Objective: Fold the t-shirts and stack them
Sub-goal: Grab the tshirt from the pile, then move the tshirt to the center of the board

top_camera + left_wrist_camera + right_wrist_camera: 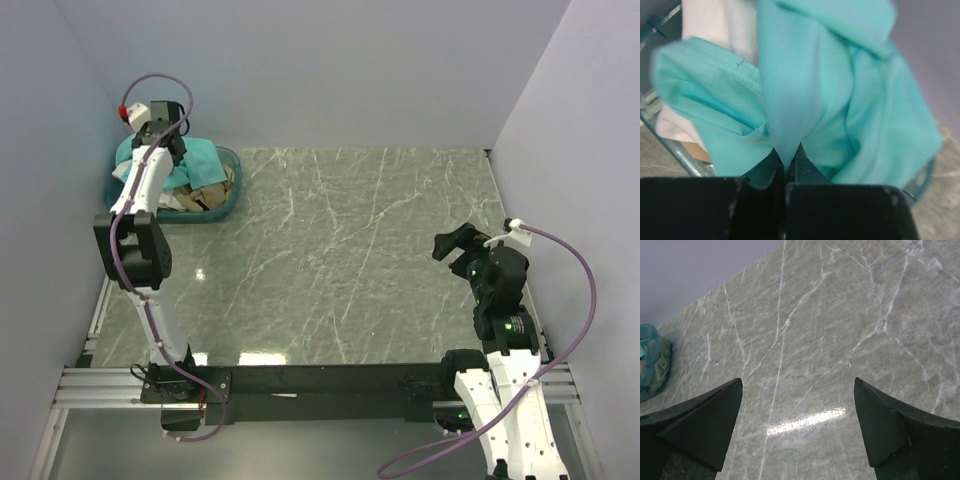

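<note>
A flat, glossy tabletop of grey-green stone-look material with thin white veins spans the space between pale walls on the left, far and right sides. A bright streak of reflected light lies on its surface close to the near edge. Directly on the tabletop stands a shallow, translucent teal plastic basket with a rounded rim, set in the far left corner, near the left wall and just short of the far wall. In the right wrist view this basket shows at the left edge, well apart from the middle of the veined surface. A black beam runs along the table's near edge.
</note>
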Controlling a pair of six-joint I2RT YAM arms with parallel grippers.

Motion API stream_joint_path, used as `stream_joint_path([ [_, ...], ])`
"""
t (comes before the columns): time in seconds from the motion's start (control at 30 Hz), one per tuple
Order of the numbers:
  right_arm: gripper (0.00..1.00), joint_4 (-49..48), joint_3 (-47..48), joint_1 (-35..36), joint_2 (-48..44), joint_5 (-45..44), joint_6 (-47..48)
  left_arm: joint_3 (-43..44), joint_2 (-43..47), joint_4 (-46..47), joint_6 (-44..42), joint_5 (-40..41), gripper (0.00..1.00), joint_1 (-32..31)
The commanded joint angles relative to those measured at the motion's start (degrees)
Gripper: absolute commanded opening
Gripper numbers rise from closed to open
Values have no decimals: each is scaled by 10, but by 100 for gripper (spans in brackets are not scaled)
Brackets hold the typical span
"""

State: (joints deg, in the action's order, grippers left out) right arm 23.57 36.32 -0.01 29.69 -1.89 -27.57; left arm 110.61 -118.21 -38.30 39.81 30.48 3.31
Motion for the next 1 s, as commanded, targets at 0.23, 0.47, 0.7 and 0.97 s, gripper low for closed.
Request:
stream_joint_path([
  [0.23,98,-20,-4,-3,-11,13,8,-19,292,121,-62,-77,1,2],
  [0.47,98,-17,-2,-3,-19,17,8,8,359,155,-77,-145,1,0],
  [0.7,97,-16,-2,-3,-37,28,9,-38,435,217,-56,-322,1,-85],
  [0.97,98,-20,-4,-3,-60,42,7,-188,492,311,-47,-380,1,-319],
])
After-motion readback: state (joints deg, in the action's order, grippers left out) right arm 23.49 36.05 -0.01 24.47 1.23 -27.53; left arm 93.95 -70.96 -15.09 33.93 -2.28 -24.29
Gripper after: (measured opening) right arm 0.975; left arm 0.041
